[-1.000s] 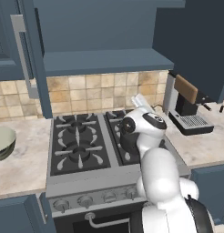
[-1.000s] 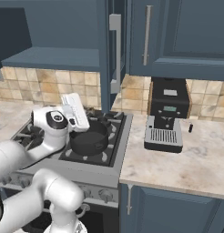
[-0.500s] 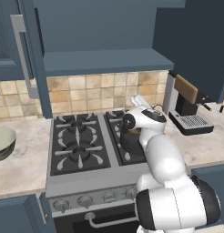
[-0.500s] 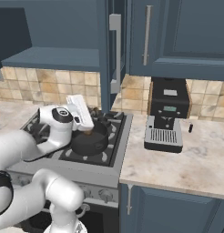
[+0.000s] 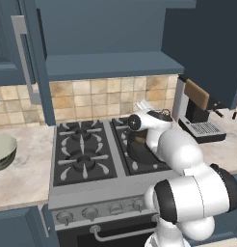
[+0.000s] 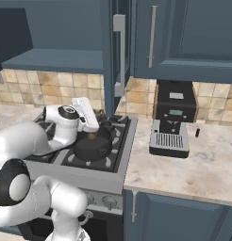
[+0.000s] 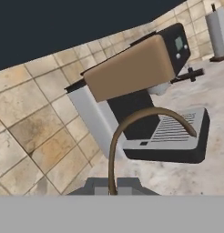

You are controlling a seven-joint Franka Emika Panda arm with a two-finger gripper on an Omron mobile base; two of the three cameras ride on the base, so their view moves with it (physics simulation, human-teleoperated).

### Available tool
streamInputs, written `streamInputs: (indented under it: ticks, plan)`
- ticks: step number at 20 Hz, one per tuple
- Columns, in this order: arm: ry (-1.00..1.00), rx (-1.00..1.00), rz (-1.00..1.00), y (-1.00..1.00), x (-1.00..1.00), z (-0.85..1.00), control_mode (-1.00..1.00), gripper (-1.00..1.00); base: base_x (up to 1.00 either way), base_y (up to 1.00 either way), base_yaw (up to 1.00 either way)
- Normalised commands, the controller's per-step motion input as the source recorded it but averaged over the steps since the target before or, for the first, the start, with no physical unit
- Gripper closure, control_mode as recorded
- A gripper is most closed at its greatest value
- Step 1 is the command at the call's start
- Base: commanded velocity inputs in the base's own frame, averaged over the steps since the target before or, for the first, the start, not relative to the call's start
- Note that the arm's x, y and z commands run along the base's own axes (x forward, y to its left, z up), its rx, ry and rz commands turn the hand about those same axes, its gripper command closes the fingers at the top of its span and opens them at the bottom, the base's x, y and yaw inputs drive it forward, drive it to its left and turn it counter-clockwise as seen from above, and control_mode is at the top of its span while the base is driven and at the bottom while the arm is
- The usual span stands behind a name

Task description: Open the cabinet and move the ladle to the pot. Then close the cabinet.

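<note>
- The cabinet (image 6: 122, 42) fills the top centre of the right base view, and one door stands swung out edge-on, its silver bar handle facing us.
- The stove (image 5: 86, 154) spreads across the middle of the left base view, set into the pale stone counter (image 6: 193, 164).
- The coffee machine (image 6: 170, 117) sits at centre right of the right base view, just beside the stove.
- The pot (image 6: 93, 145) sits on the stove's near right burner, centre left in the right base view.
- The gripper (image 6: 89, 115) hangs tilted just above the pot; I cannot tell whether it is open or closed.
- The ladle (image 7: 132, 132) arcs up from the bottom centre of the hand view, its curved brown handle rising from the gripper across the coffee machine; whether it is gripped, I cannot tell.
</note>
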Motion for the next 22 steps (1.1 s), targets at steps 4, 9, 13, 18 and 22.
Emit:
streamInputs:
  ticks: [4,9,13,18,22]
  plan:
    - [0.00,-0.01,0.00,0.00,0.25,-0.26,-1.00,1.00,0.00,0.00,0.00]
    - [0.00,-0.02,0.00,0.00,0.24,-0.22,-1.00,1.00,0.00,0.00,0.00]
    - [0.00,-0.02,0.00,0.00,0.12,-0.26,-1.00,1.00,0.00,0.00,0.00]
    - [0.00,-0.01,0.00,0.00,0.00,-0.40,-1.00,1.00,0.00,0.00,0.00]
    - [-0.03,0.00,0.00,0.00,0.00,-0.47,-1.00,1.00,0.00,0.00,0.00]
